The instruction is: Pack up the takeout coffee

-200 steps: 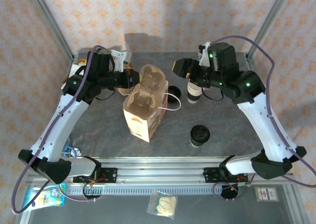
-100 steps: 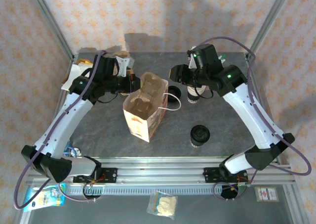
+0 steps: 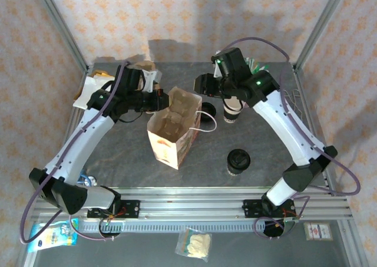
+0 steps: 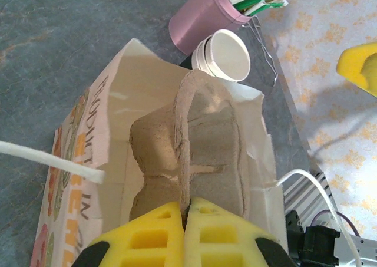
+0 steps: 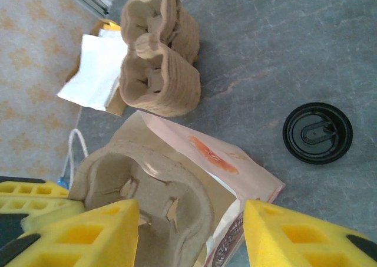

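The takeout coffee [image 3: 238,161], a small cup under a round black lid [image 5: 317,132], stands on the table right of the paper bag [image 3: 166,140]. A brown pulp cup tray [image 3: 179,102] sits in the bag's open mouth. My left gripper [image 4: 188,213] is shut on the tray's middle ridge [image 4: 187,131], at the bag's far left rim [image 3: 160,99]. Just above the bag's far right side, my right gripper [image 3: 202,85] hangs open. Its yellow fingers [image 5: 88,234] straddle the tray [image 5: 147,184] without touching it.
A stack of white cups [image 3: 231,111] and a pink cup of straws [image 4: 206,19] stand behind the bag. A pile of spare pulp trays [image 5: 159,72] and white napkins [image 5: 97,72] lie at the back left. The bag's white handles [image 3: 206,118] stick out.
My right gripper has swung left from the white cups to over the bag, its jaws narrowing. The left gripper has pushed the tray lower into the bag.
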`<state>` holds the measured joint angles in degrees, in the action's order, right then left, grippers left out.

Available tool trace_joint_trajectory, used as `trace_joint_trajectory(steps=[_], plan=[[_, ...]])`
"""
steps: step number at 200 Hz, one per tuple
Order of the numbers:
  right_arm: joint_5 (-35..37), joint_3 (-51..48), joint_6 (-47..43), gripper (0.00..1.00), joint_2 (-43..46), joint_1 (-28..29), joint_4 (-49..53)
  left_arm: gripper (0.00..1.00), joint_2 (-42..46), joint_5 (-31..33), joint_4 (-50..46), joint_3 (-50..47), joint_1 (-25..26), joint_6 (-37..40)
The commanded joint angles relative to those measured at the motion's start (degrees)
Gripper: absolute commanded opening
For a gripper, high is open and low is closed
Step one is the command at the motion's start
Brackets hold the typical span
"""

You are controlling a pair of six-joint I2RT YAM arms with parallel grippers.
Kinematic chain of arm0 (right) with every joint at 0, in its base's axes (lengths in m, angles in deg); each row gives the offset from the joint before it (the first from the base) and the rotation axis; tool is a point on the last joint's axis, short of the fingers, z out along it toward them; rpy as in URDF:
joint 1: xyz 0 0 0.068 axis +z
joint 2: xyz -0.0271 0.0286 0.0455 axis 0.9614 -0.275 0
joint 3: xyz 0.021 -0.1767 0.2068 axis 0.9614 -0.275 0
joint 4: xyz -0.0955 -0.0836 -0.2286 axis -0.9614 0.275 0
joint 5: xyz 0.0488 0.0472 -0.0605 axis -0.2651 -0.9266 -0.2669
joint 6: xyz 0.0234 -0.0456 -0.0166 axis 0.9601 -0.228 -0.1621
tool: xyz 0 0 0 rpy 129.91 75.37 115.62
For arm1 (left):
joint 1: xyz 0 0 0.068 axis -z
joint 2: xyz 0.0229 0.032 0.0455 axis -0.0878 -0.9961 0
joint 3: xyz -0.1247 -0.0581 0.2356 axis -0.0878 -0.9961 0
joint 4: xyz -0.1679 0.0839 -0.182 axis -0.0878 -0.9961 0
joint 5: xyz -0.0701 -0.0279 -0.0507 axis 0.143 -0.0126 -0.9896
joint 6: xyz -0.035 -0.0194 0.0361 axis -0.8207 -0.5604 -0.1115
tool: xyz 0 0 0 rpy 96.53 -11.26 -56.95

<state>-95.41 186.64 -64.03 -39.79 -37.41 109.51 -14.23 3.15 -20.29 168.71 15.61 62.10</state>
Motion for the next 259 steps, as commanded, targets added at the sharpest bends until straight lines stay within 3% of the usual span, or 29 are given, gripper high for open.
trace_joint_trajectory(steps=[1, 64, 140, 194, 259], plan=[[2.8, 2.4, -1.8, 0.48, -1.1, 0.9, 1.9, 0.00, 0.1, -0.2, -1.0, -1.1, 0.7, -0.8], [0.9, 4.3, -5.4, 0.46, -4.8, 2.7, 1.7, 0.00, -1.2, -0.3, 0.1, -4.4, 0.8, -2.6], [9.2, 4.0, -4.0, 0.43, -7.7, 3.4, 6.1, 0.00, -2.6, 2.8, 1.6, -6.4, 1.1, -4.9], [9.0, 1.4, -4.0, 0.43, -7.6, 4.5, 7.1, 0.00, -4.4, 7.7, -0.7, -5.0, 3.0, -4.7], [6.0, -3.7, -2.9, 0.43, -4.1, 4.7, 4.4, 0.00, -6.0, 7.7, 2.6, -7.4, 4.9, -6.8]])
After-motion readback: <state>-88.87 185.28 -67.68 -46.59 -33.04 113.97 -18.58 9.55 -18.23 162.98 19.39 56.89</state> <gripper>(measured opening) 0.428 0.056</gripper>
